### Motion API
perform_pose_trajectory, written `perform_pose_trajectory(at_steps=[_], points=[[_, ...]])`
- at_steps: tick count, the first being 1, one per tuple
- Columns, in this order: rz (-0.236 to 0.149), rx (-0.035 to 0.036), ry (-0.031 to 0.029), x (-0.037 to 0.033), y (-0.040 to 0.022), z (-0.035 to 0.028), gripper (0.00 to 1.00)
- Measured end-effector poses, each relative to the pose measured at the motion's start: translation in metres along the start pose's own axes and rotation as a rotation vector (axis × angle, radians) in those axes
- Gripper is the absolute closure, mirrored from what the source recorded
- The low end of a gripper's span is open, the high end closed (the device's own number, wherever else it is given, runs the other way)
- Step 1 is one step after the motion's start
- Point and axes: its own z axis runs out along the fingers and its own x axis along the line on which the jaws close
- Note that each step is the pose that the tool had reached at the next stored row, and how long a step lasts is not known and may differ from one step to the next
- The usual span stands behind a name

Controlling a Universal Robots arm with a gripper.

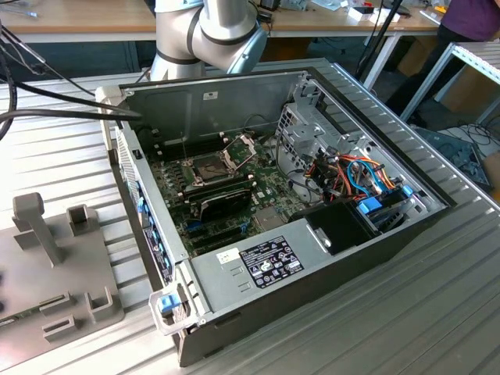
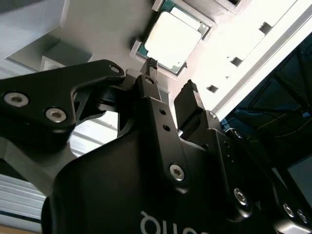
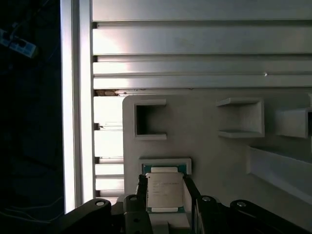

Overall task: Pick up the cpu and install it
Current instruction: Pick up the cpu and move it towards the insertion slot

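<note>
Claw (image 3: 165, 179) part open above the chip (image 3: 165, 192), grasping nothing.
In both wrist views, chip flat in a recess of the grey holder (image 3: 204, 122), between the fingertips (image 3: 143, 181); holder (image 1: 78, 266) at lower left of the exterior view.

Open PC case (image 1: 205, 105) on slatted surface (image 1: 437, 312). Green motherboard (image 1: 269, 193) inside, socket (image 1: 211, 167) with metal frame (image 1: 241, 145) hinged up. Grey fixture (image 1: 31, 269) at the exterior view's left. Arm (image 1: 211, 31) behind case.
</note>
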Motion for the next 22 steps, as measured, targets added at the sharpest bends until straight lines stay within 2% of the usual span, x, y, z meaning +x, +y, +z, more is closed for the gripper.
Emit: perform_pose_trajectory(at_steps=[7, 9, 11, 22], points=[[0.000, 0.0000, -0.0001, 0.0004, -0.0093, 0.0070, 0.58], [0.000, 0.0000, 0.0000, 0.0004, -0.0096, 0.0075, 0.58], [0.000, 0.0000, 0.0000, 0.0004, -0.0097, 0.0119, 0.58], [0.000, 0.0001, 0.0001, 0.0004, -0.0097, 0.0123, 0.56]])
